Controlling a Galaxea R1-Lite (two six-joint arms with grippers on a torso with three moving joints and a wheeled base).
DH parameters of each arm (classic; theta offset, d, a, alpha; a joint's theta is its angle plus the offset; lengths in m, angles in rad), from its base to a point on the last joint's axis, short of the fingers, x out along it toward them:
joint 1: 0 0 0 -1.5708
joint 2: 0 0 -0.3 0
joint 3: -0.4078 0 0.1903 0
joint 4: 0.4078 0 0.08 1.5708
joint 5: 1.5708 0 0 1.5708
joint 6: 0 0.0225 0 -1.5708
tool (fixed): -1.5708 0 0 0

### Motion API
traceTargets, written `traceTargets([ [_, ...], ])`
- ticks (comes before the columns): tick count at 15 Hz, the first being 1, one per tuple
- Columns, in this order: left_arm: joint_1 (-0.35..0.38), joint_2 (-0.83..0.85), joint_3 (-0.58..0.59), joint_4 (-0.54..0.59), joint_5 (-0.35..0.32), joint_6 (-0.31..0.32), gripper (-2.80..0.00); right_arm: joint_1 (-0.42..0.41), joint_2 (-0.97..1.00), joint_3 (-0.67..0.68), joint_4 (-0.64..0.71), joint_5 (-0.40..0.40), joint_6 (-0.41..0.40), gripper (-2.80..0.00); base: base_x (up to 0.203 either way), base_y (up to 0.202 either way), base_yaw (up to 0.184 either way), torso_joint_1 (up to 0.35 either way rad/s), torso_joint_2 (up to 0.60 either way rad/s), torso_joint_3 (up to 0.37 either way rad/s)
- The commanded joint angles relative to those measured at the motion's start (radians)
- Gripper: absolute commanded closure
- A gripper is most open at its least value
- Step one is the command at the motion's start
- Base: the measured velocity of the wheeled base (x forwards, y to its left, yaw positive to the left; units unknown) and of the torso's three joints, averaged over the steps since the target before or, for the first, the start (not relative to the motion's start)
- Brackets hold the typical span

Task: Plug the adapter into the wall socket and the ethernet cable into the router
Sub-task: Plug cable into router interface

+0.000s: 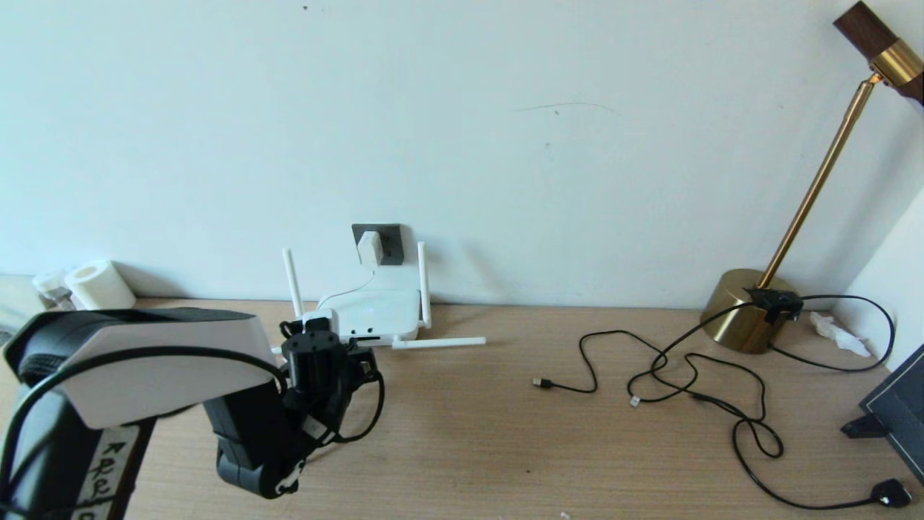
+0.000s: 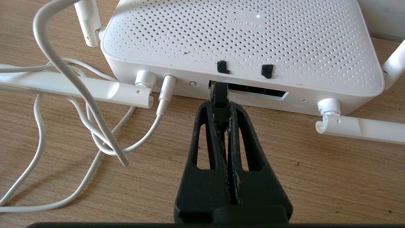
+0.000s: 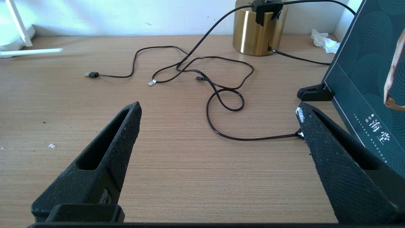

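My left gripper (image 2: 220,109) is shut on the black boot of the ethernet cable (image 2: 219,96). The plug's front end sits at the leftmost opening of the dark port strip on the router (image 2: 240,41); how deep it goes I cannot tell. In the head view my own wrist camera wire loops down from the left gripper (image 1: 328,345) in front of the router (image 1: 379,312). The white adapter (image 1: 369,248) sits in the dark grey wall socket (image 1: 390,242), and its thin cord (image 2: 166,91) enters the router. My right gripper (image 3: 218,109) hangs open over bare table, holding nothing.
Thin black USB cables (image 1: 650,375) sprawl at the right, ending in a black plug (image 1: 891,493). A brass lamp base (image 1: 743,310) and a dark green box (image 3: 364,79) stand at the far right. A paper roll (image 1: 97,284) lies at the far left. White antennas (image 2: 360,128) flank the ports.
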Motion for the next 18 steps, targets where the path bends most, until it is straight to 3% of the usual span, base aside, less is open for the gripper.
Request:
traceTargets([
  [1, 0.001, -0.001, 0.003, -0.007, 0.0, -0.001, 0.0, 0.0, 0.002, 0.0, -0.001, 0.0, 0.0, -2.8, 0.0, 0.0, 0.0, 0.0, 0.0, 0.0],
  [18, 0.039, -0.001, 0.009, -0.009, -0.097, -0.001, 0.0, 0.0, 0.0, 0.0, -0.001, 0.0, 0.0, -2.8, 0.0, 0.0, 0.0, 0.0, 0.0, 0.0],
])
